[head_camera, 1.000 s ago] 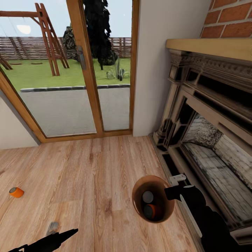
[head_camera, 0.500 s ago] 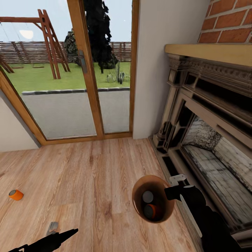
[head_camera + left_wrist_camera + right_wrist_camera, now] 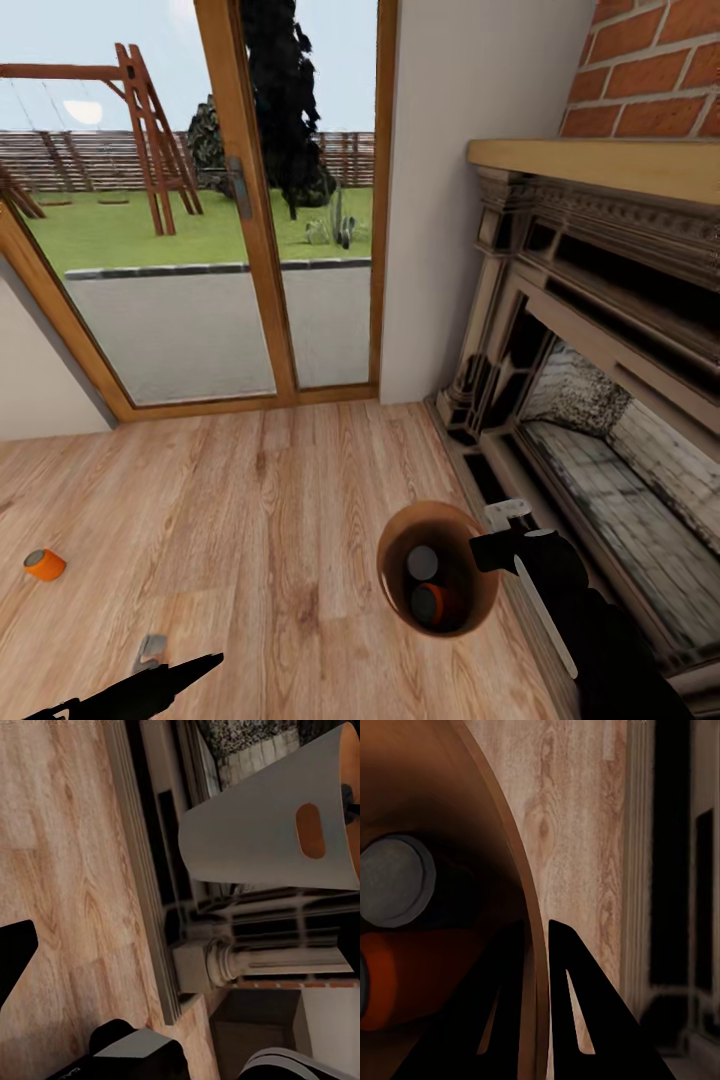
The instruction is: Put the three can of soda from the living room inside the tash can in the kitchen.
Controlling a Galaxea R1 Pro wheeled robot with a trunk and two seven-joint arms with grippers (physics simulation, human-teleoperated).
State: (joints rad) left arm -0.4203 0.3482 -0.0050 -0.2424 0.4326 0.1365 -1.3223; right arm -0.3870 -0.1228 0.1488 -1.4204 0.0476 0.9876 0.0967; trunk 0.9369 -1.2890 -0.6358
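Observation:
The tash can (image 3: 388, 590), brown inside, hangs just above the wood floor beside the fireplace. My right gripper (image 3: 487, 553) is shut on its rim, one finger inside the wall and one outside (image 3: 574, 997). Two can of soda lie in it: one showing a grey top (image 3: 423, 562) and an orange one (image 3: 432, 603), seen again up close as the grey top (image 3: 394, 881) and the orange body (image 3: 420, 975). A third, orange can (image 3: 45, 565) stands upright on the floor far left. My left gripper (image 3: 180, 657) is low at the front left, open and empty. The bin's pale grey outside (image 3: 255, 832) appears in the left wrist view.
An ornate fireplace (image 3: 600, 400) with a wood mantel and brick above runs along the right. A wood-framed glass door (image 3: 250, 220) to a garden stands ahead, with a white wall section (image 3: 470, 200) between them. Open wood floor (image 3: 250, 500) stretches to the left.
The whole picture has slid slightly downward as the camera moved. The grippers and the bin keep their places in the view.

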